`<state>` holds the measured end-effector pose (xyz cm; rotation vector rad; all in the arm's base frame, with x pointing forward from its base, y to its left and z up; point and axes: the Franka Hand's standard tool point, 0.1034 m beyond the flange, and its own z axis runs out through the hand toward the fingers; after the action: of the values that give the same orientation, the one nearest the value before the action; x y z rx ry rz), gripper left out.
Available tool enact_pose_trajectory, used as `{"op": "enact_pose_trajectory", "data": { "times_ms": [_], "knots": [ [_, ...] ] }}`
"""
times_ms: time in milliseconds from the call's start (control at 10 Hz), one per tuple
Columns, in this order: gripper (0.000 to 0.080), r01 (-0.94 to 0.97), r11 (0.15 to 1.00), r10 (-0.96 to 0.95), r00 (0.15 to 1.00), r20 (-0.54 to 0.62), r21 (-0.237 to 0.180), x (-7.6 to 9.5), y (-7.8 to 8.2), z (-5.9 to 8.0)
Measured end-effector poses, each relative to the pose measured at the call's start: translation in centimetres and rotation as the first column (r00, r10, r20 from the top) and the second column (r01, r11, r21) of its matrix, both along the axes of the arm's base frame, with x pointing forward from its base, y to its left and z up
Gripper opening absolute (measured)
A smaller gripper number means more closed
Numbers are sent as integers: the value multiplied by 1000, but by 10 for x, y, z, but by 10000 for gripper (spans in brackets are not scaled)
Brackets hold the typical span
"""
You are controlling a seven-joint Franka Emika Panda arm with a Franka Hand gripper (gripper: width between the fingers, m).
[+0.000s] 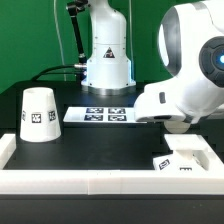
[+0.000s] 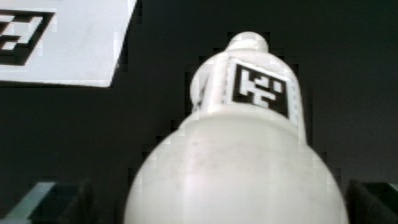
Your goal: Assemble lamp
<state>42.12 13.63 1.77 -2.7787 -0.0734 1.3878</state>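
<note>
Bulb [image 2: 240,150] fills the lower centre of the wrist view, lying lengthwise on the black table [image 2: 356,60]: rounded body nearest the lens, short neck running toward the upper centre of that frame, a square tag on the neck side. Judged as rigid moulded plastic, light, smooth and curved, so likely to roll or squirt out of a pinch; best hold looks to be across the narrower part near the tagged neck, jaws square to its long axis. Gripper [image 2: 214,205] stands wide apart, the bulb between the jaws; only the dark fingertips [image 2: 54,203] show at the lower corners of the wrist view, either side of the round body, contact not evident. In the exterior view the arm [image 1: 185,90] is bent low at the right of the frame, wrist angled down over the lower-right area, where tagged white parts [image 1: 180,160] lie; the bulb itself is mostly hidden there. Shade [image 1: 40,115] stands upright at centre left, well apart. Marker board [image 1: 105,114] lies at centre, also seen in the wrist view's upper left.
</note>
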Motion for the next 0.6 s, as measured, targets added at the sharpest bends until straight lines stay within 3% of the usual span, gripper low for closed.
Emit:
{"op": "enact_pose_trajectory", "data": {
  "times_ms": [200,500,600],
  "knots": [
    [698,2,1000,-2,1000,0,0,-2,0,-7],
    [694,5,1000,-5,1000,2,0,0,-1,-6],
    [576,3,1000,-3,1000,3,3,0,-1,-6]
  ]
}}
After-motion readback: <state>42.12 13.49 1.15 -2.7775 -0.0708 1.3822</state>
